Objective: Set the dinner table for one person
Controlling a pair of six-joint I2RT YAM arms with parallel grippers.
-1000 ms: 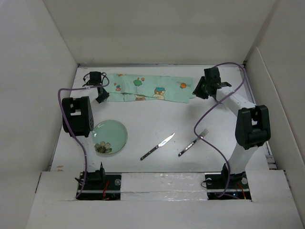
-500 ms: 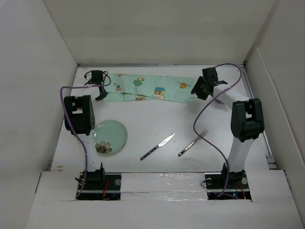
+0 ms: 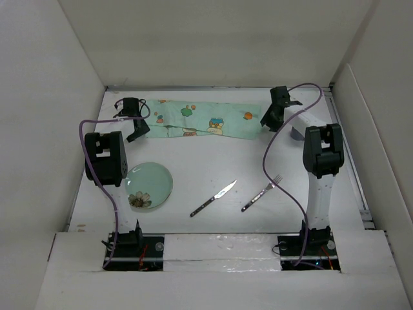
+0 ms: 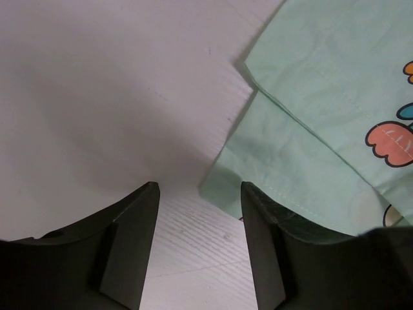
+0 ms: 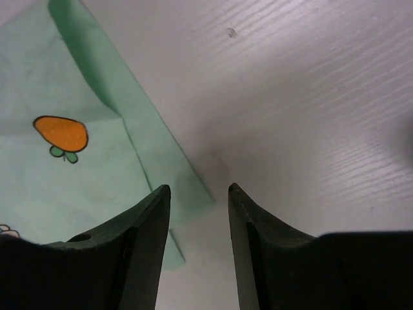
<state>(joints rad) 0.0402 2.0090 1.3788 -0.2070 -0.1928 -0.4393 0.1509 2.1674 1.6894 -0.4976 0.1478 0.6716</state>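
Nothing is laid yet on the bench [image 3: 193, 161], which spans the scene: left tool [image 4: 199, 194] and right tool [image 5: 199, 194], both apart, flank the far folded cloth [image 3: 200, 119], while plate [image 3: 148, 184], knife [image 3: 213, 198] and fork [image 3: 261, 193] lie near.

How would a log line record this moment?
left gripper: open, at placemat corner | right gripper: open, at opposite corner | plate, knife, fork: untouched

Parted left gripper [image 4: 199, 248] above mint-green placemat [image 4: 322, 123] corner on dinner table [image 4: 110, 90]
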